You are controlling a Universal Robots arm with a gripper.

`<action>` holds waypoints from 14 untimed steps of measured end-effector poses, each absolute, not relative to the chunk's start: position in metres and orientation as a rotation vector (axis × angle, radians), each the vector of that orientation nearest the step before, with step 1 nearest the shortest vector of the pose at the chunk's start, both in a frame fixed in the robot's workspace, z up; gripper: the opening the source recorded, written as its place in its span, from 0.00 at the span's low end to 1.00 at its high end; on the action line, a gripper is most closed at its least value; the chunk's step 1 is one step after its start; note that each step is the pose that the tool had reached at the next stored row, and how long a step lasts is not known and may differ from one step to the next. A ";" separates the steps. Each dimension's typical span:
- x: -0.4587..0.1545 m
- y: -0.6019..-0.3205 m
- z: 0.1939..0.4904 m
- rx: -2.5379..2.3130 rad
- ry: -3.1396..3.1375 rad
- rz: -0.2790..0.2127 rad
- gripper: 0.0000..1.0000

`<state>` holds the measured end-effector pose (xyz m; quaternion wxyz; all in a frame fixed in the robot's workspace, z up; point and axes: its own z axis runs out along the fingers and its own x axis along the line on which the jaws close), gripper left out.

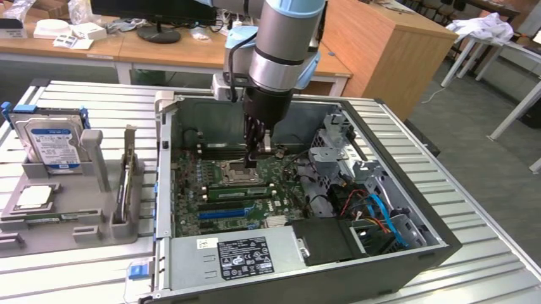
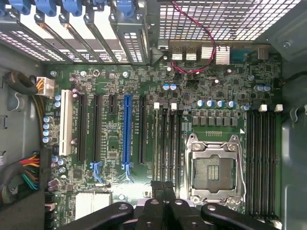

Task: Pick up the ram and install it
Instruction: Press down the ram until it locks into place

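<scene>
The ram is a narrow green stick standing on edge in a memory slot of the motherboard, between the processor socket and the blue slot. In the wrist view the ram shows edge-on in the slot beside the open socket. My gripper reaches down into the open computer case, just above the board near the socket and the far side of the ram. Its black fingers are pressed together over one end of the memory slots. The gripper is shut with nothing visible between its fingers.
The case wall and the drive cage hem the arm in. A power supply and blue cables fill the near end. On the exterior view's left, a grey holder carries a blue-labelled hard drive and a square silver processor.
</scene>
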<state>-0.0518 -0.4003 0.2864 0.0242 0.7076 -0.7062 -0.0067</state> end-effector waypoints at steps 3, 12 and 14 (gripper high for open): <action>-0.052 -0.400 0.286 2.191 -2.186 -0.024 0.11; -0.052 -0.400 0.286 2.193 -2.188 -0.028 0.11; -0.052 -0.400 0.286 2.193 -2.188 -0.028 0.11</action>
